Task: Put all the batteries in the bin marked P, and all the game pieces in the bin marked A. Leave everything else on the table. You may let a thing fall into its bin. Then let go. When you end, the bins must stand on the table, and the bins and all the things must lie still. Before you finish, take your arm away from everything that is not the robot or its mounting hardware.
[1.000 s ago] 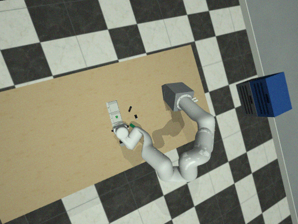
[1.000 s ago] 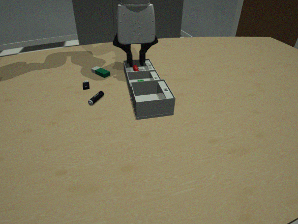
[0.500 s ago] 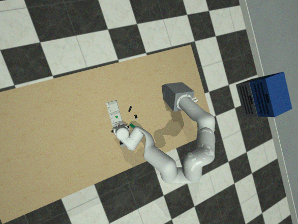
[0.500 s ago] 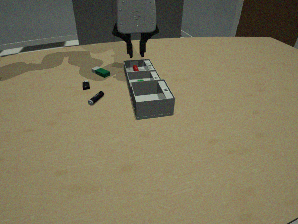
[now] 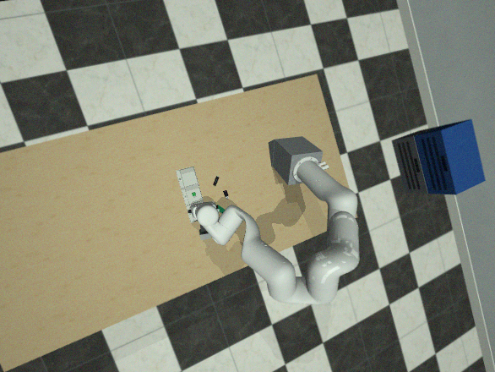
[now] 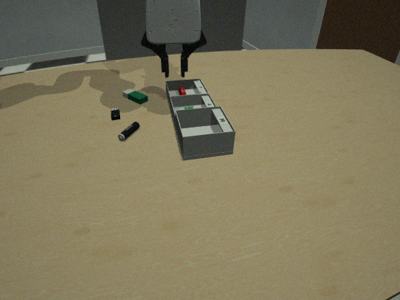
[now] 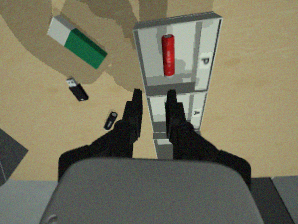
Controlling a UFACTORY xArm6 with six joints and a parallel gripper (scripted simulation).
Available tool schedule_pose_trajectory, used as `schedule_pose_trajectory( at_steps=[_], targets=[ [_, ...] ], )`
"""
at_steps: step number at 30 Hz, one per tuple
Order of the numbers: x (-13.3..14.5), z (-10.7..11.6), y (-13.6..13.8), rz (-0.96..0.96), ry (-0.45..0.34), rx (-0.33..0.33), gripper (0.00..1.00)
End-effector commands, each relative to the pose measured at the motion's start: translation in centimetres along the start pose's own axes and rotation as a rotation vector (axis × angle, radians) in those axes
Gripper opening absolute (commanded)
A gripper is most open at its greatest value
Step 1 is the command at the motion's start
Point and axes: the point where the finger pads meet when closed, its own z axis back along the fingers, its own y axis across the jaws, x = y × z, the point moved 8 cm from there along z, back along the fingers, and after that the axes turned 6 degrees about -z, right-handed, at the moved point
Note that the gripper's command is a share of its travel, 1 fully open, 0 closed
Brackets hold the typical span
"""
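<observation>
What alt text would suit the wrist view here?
The gripper hangs with nothing between its partly open fingers, above the bin marked P, where a red battery lies. To the left on the table are a green-and-white block and two small dark items.

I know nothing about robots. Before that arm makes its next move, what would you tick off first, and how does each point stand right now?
1. Gripper empty: ok. There is a narrow gap between the black fingers and nothing in it.
2. Gripper clear of the bin walls: ok. It hangs above the grey three-compartment bin row.
3. Red cylindrical battery in compartment P: ok, lying flat.
4. Small green game piece in compartment A: ok.
5. All batteries binned: not ok. A black cylindrical battery lies on the wooden table.
6. Small black block is a game piece: cannot tell, too small.
</observation>
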Motion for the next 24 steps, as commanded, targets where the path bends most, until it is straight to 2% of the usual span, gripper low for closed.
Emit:
schedule_pose_trajectory(
  at_steps=[1, 7, 9, 10, 13, 16, 24],
  targets=[
    [3.4, 0.4, -2.1, -0.156, 0.000, 0.004, 0.28],
    [7.7, 0.6, -4.7, -0.338, 0.000, 0.002, 0.28],
    [7.7, 0.6, -4.7, -0.338, 0.000, 0.002, 0.28],
    [8.4, 0.6, -5.2, -0.427, 0.000, 0.002, 0.28],
    [10.5, 0.7, -6.5, -0.503, 0.000, 0.004, 0.28],
    [12.4, 0.8, -7.7, -0.515, 0.000, 0.004, 0.28],
    [12.9, 0.8, -7.9, -0.515, 0.000, 0.004, 0.28]
  ],
)
